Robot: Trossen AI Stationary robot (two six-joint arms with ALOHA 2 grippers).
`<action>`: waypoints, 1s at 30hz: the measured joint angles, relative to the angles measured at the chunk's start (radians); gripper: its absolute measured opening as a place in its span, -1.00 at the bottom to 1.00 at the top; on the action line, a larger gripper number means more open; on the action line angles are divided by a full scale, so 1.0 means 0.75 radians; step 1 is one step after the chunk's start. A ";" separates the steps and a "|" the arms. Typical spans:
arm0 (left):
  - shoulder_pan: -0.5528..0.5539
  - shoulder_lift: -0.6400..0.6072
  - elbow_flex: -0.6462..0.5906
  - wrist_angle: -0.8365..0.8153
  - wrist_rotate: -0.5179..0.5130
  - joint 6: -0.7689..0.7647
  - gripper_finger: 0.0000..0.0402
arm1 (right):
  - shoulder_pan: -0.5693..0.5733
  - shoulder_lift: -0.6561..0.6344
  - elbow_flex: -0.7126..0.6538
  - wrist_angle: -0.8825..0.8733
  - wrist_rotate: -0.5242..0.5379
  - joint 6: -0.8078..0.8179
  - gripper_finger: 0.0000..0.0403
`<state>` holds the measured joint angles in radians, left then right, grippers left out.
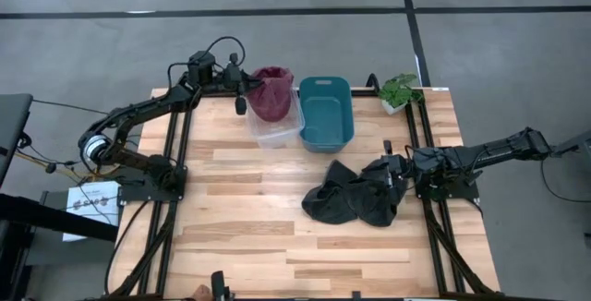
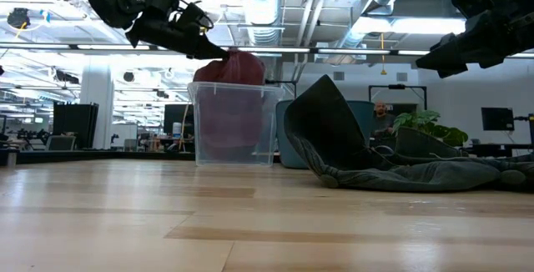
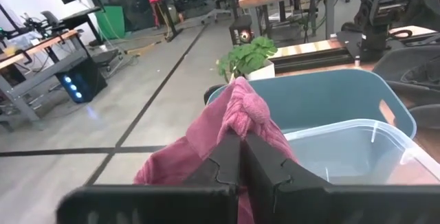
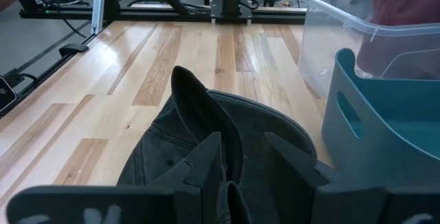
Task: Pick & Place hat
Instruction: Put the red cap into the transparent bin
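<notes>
Nearest the low camera we find bare wooden table (image 2: 250,222), and beyond it a dark grey hat (image 2: 350,143) lying crumpled on the boards with its brim standing up. In the high view this dark hat (image 1: 355,193) lies on the right half of the table, in front of the teal bin (image 1: 326,112). The right gripper (image 1: 395,174) hovers above the hat's right edge; in the right wrist view its fingers (image 4: 203,159) stand a little apart with the dark hat (image 4: 206,131) below them, not pinched. The left gripper (image 1: 242,87) is at the far side of the table, over the clear plastic bin (image 1: 275,127) that stands just left of the teal one. Its fingers (image 3: 227,159) are pressed together on a maroon hat (image 3: 240,117), which hangs over the rim and down into the clear bin (image 2: 234,122). A small potted plant (image 1: 399,91) sits at the far right corner.
</notes>
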<state>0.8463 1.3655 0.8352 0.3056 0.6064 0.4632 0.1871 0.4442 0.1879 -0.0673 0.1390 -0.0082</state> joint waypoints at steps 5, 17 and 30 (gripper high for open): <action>-0.001 0.000 0.000 -0.002 0.001 -0.015 -0.95 | 0.000 0.000 0.000 0.000 0.000 0.000 -0.51; -0.005 0.000 0.000 -0.092 0.000 -0.045 -0.95 | 0.000 0.000 0.000 -0.001 0.000 0.000 -0.51; -0.005 -0.001 0.000 -0.109 -0.091 -0.046 -0.75 | 0.000 0.000 0.000 -0.001 0.000 0.001 -0.51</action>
<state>0.8425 1.3651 0.8352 0.2241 0.5384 0.4286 0.1874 0.4442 0.1879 -0.0677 0.1390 -0.0078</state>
